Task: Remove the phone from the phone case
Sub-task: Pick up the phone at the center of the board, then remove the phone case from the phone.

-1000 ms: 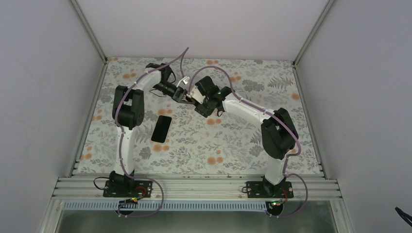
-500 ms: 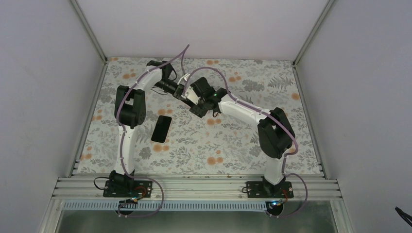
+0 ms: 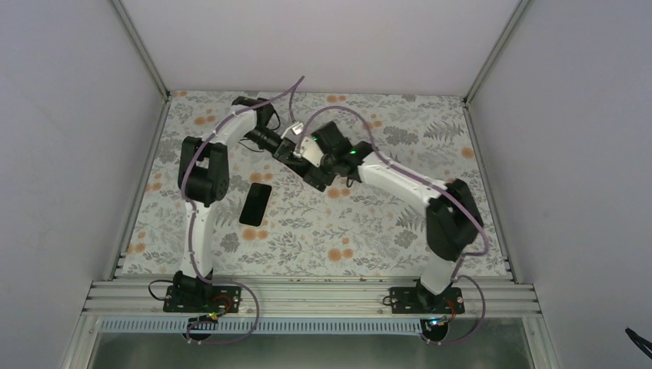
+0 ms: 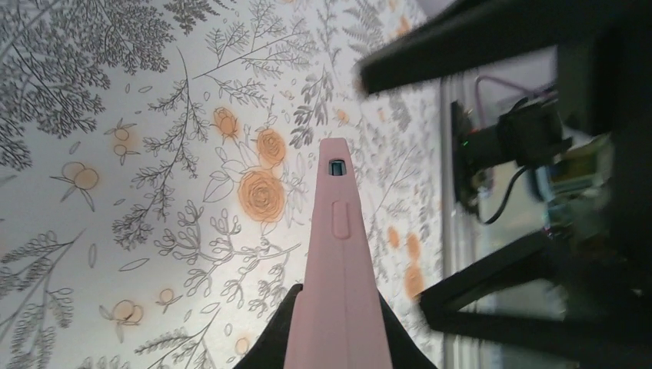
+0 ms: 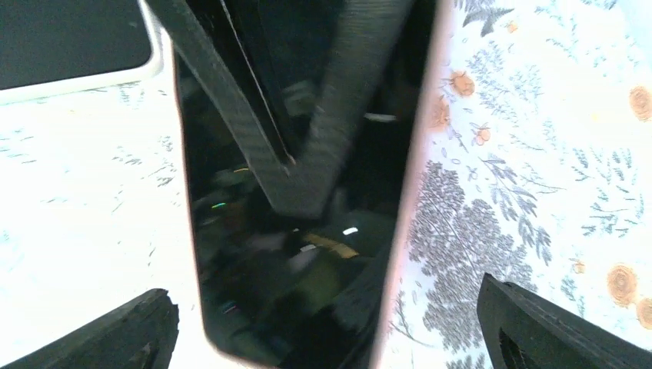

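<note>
On my screens the left gripper (image 4: 338, 342) was clamped narrow on the pink phone case (image 4: 338, 254), holding it above the flowered table (image 3: 369, 231) towards the back middle. The left wrist camera looked along the case's thin side, where I saw a button (image 4: 339, 221) and a small slot (image 4: 336, 167) near the far end. The phone (image 5: 292, 231) sat inside the case. From the right wrist camera its glossy black screen filled the middle, with a pink rim down both long sides. The right gripper (image 5: 329, 300) stood wide, one finger (image 5: 131, 334) on each side of the screen, and I could not tell whether either touched the case. From above, the two wrists met over the back half of the table. A flat black rectangle (image 3: 255, 204) lay on the table beside the left arm, well apart from both grippers.
</note>
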